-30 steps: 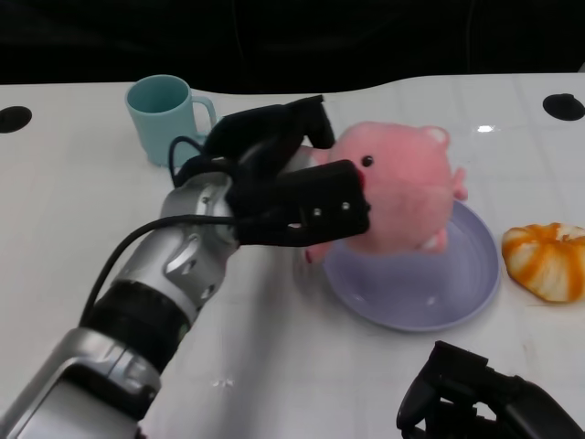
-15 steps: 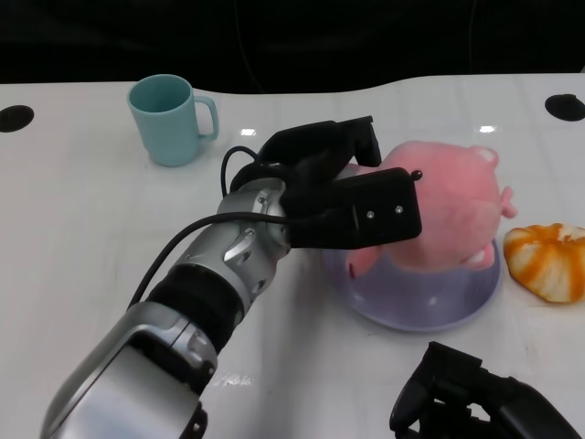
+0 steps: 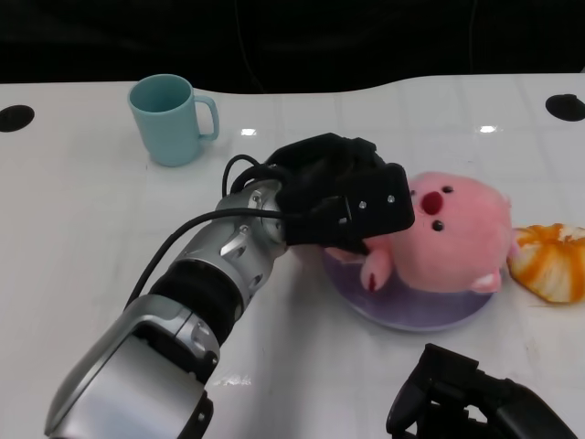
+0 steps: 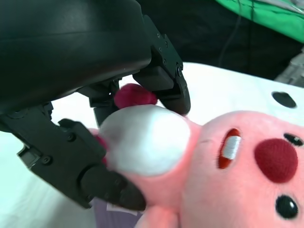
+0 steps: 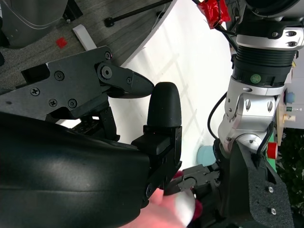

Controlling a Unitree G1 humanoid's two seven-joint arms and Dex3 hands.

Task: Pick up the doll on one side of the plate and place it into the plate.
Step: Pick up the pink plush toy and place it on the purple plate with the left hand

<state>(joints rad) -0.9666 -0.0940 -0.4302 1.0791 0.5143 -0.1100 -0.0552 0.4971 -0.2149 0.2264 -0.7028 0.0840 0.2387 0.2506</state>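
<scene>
Since a second ago the pink doll [image 3: 452,238] has gone from hanging over the plate [image 3: 407,306] to lying on it, face up, and the left hand [image 3: 343,201] has travelled to the right with it. At the far left of the table [image 3: 73,210] stands a teal mug [image 3: 169,119], well apart from the rest. The silver left forearm [image 3: 215,265] reaches across to the plate, where the left hand is opening its fingers [image 4: 164,78] around the doll's white belly and lower body, letting it go. Just right of the plate lies an orange-and-white plush [image 3: 548,262], touching or nearly touching the doll. At the lower right, the right hand [image 3: 475,407] rests low, holding nothing, fingers slightly apart in its wrist view.
</scene>
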